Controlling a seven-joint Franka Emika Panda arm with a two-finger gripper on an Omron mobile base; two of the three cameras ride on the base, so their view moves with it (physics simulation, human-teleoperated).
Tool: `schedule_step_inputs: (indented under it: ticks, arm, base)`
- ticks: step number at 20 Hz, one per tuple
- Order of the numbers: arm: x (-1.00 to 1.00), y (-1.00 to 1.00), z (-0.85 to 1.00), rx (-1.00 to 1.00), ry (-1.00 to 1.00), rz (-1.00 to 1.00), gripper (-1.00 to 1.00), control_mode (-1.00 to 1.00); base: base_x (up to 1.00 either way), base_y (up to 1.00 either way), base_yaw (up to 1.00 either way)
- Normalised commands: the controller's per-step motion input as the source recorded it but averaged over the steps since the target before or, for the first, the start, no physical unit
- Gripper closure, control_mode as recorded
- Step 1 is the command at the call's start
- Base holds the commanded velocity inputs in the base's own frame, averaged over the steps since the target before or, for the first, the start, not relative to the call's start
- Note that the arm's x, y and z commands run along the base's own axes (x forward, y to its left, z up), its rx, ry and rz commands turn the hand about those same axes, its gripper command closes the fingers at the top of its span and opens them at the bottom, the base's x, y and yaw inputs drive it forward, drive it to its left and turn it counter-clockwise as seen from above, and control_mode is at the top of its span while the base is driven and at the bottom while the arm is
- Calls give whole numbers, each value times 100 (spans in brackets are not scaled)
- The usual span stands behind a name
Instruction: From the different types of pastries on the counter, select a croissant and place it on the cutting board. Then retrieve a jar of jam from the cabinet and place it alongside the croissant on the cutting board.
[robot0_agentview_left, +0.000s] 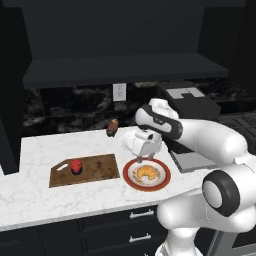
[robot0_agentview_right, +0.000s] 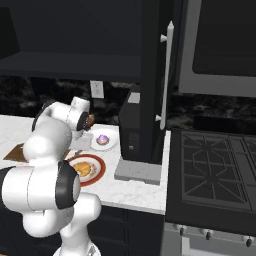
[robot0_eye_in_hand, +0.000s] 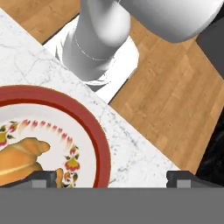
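The golden croissant (robot0_agentview_left: 146, 173) (robot0_agentview_right: 82, 169) (robot0_eye_in_hand: 19, 159) lies on a red-rimmed round plate (robot0_agentview_left: 162, 182) (robot0_eye_in_hand: 94, 127) on the white counter (robot0_agentview_left: 40, 200). My gripper (robot0_agentview_left: 145, 160) (robot0_eye_in_hand: 116, 179) hangs open just above the plate, one fingertip (robot0_eye_in_hand: 43, 178) at the croissant's edge and the other over bare marble. The brown cutting board (robot0_agentview_left: 97, 169) (robot0_agentview_right: 15, 151) lies left of the plate, and the red jar of jam (robot0_agentview_left: 76, 166) stands on it near the handle slot. A dark brown oblong pastry (robot0_agentview_left: 113, 127) sits behind. A purple-frosted cupcake (robot0_agentview_right: 103, 139) rests on a small white plate.
A dark boxy appliance (robot0_agentview_left: 190, 107) stands on the counter right of the plate, close to my arm. A black stove (robot0_agentview_right: 215, 170) adjoins the counter's right end. A dark shelf (robot0_agentview_left: 125, 70) overhangs the backsplash. The hand view looks past the counter's edge to wooden floor (robot0_eye_in_hand: 175, 92).
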Motion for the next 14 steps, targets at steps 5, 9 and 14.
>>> schedule_step_inputs:
  ticks: [5, 9, 14]
  arm:
    - [0, -31, -7, -1, -16, 3, -100, -100]
    - [0, -26, -12, 0, -13, 2, -100, -100]
    - [0, -15, -12, -1, -8, 3, -100, -100]
  base:
    - [0, 0, 0]
    - [0, 0, 0]
    - [0, 0, 0]
